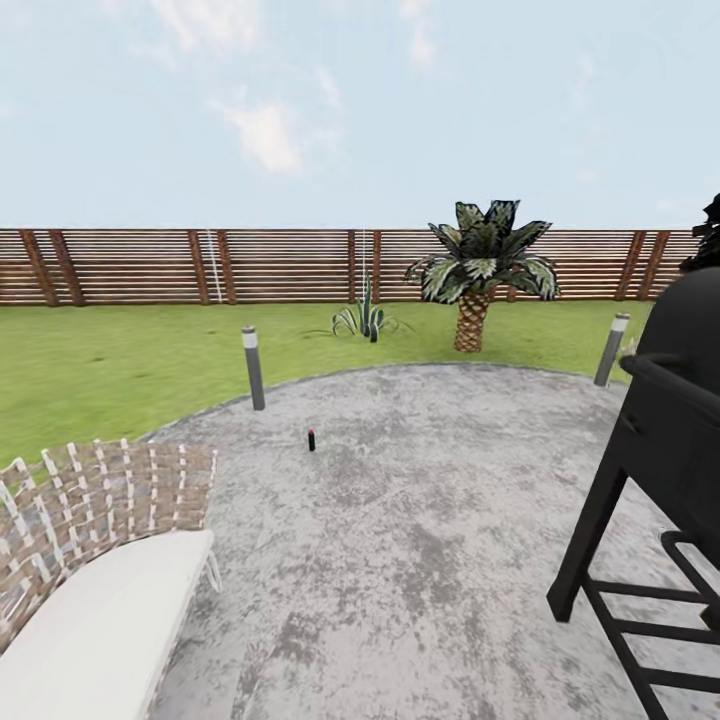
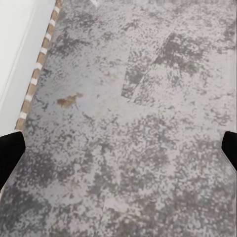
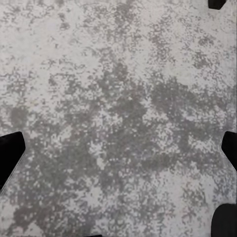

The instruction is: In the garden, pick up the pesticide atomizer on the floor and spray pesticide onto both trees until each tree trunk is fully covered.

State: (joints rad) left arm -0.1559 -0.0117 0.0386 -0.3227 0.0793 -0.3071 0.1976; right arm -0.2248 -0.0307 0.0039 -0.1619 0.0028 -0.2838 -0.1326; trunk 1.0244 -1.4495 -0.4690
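The pesticide atomizer [image 1: 311, 439] stands upright on the grey paved floor [image 1: 420, 520], well ahead near a lamp post [image 1: 253, 367]. Both the left gripper [image 2: 118, 148] and right gripper [image 3: 118, 150] hang wide and empty (over bare paving). Best drive straight in, steering between the wicker lounger [image 1: 100, 560] and black grill [image 1: 660, 450].

No text, label, brand, number or sign can be read anywhere in these views. The pesticide atomizer [image 1: 311, 439], standing on the floor [image 1: 420, 520] toward its far edge near the grass, is too small for any label on it to be made out.
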